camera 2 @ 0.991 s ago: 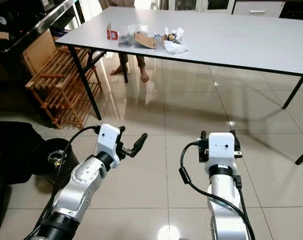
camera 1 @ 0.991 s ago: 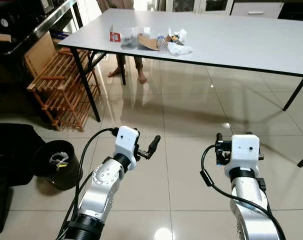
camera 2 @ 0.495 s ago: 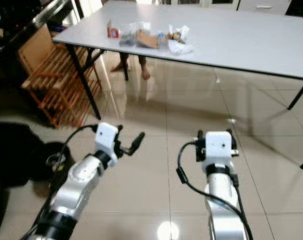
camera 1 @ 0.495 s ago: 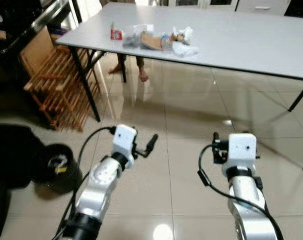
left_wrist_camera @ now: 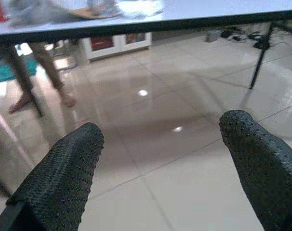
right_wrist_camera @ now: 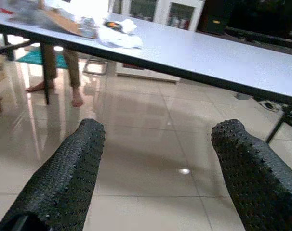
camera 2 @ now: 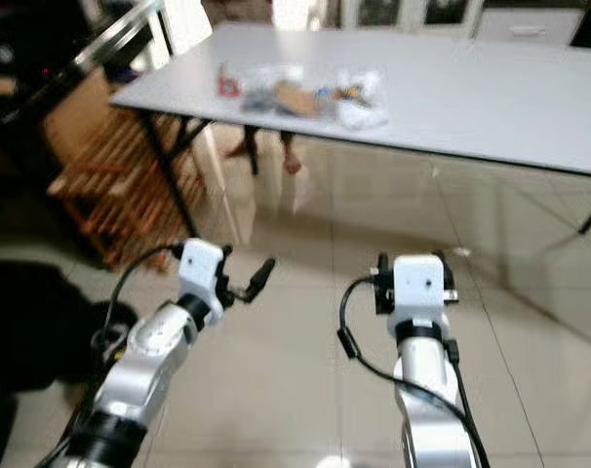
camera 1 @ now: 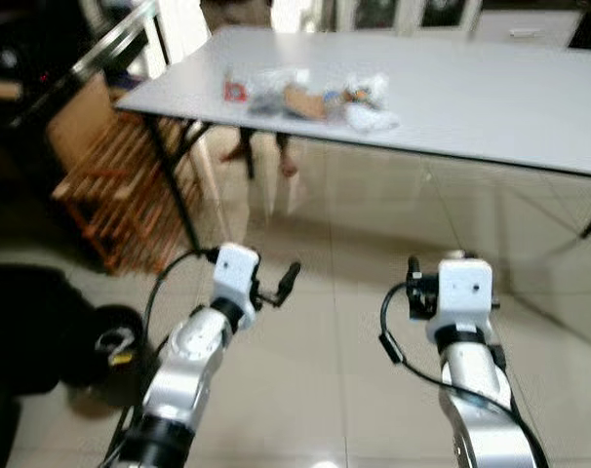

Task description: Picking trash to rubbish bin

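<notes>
A pile of trash (camera 1: 310, 95) lies on the near left part of the long white table (camera 1: 491, 107): a small red pack (camera 1: 235, 91), a brown cardboard piece, clear wrappers and a crumpled white bag (camera 1: 372, 117). A black rubbish bin (camera 1: 115, 341) with some scraps inside stands on the floor at the lower left. My left gripper (left_wrist_camera: 160, 159) is open and empty, held over the tiles short of the table. My right gripper (right_wrist_camera: 155, 159) is also open and empty, a little higher than the left one. The picture is blurred.
A wooden slatted rack (camera 1: 110, 195) leans beside the table's left legs (camera 1: 183, 185). A person's bare feet (camera 1: 242, 151) stand behind the table. A black bag (camera 1: 22, 322) lies next to the bin. Glossy tile floor stretches between me and the table.
The whole picture has shifted and blurred: the camera has moved, and the table sits lower and larger in view. Both arms keep the same pose, fingers still open.
</notes>
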Tool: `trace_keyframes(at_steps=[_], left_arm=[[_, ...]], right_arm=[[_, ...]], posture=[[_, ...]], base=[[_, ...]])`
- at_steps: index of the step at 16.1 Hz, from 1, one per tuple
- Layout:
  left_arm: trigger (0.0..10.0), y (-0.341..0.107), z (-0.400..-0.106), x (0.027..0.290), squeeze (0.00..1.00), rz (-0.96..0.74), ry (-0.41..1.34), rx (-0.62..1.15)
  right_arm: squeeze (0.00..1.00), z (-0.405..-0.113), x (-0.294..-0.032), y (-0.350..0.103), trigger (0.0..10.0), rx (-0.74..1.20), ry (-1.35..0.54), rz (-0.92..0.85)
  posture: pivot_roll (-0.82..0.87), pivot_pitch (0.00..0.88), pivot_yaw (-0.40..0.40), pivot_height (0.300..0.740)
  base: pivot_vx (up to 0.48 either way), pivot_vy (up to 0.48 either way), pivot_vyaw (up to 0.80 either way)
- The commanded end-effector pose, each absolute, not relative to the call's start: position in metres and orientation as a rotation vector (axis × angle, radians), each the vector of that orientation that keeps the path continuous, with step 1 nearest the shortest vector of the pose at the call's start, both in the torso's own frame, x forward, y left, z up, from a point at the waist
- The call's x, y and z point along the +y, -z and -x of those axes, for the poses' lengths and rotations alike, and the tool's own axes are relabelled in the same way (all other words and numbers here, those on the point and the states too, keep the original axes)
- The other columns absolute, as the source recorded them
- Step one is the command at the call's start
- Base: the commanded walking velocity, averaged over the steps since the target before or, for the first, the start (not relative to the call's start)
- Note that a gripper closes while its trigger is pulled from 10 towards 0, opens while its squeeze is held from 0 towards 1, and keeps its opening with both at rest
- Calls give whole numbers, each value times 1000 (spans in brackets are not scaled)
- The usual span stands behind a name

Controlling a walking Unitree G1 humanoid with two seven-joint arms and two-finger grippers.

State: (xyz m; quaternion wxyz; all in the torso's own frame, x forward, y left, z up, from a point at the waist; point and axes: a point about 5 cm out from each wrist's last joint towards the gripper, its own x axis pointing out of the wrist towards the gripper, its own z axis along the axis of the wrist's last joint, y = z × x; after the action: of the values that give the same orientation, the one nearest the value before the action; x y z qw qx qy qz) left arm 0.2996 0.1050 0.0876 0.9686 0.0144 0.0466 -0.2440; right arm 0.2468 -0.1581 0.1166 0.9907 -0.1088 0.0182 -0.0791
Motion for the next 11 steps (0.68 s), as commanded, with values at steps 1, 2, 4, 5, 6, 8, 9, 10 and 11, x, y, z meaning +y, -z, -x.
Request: trace_keyframes(at_steps=[1,2,4,5,6,8,9,10,11], left_arm=[[10000,-89,-299,99,0,-35,518,90],[10000,-89,-299,98,0,-37,519,90],[10000,-88,-299,98,0,-38,520,91],[10000,-88,-299,98,0,-39,521,92],[10000,-88,-299,98,0,-40,522,92],[10000,-88,-298,98,0,-40,523,92],[10000,-88,-298,98,0,-41,525,92],[10000,-87,-298,98,0,-42,526,93],[10000,-87,-297,97,0,-42,527,94]], right_arm=[[0,-245,-163,-117,10000,40,178,227],[0,-245,-164,-116,10000,40,178,226],[0,-245,-164,-116,10000,41,176,225],[0,-245,-163,-116,10000,41,175,225],[0,-245,-163,-116,10000,41,175,225],[0,-245,-162,-116,10000,40,171,225],[0,-245,-162,-116,10000,40,170,224],[0,-245,-162,-116,10000,40,169,224],[0,-245,-162,-116,10000,41,168,223]], posture=[[-98,65,54,740],[-98,65,54,740],[-98,65,54,740],[-98,65,54,740],[-98,65,54,740],[-95,66,53,740],[-95,66,53,740],[-95,68,54,740],[-95,68,54,740]], base=[[386,0,0],[382,0,0],[384,0,0],[386,0,0],[382,0,0],[437,0,0],[480,0,0],[480,0,0],[480,0,0]])
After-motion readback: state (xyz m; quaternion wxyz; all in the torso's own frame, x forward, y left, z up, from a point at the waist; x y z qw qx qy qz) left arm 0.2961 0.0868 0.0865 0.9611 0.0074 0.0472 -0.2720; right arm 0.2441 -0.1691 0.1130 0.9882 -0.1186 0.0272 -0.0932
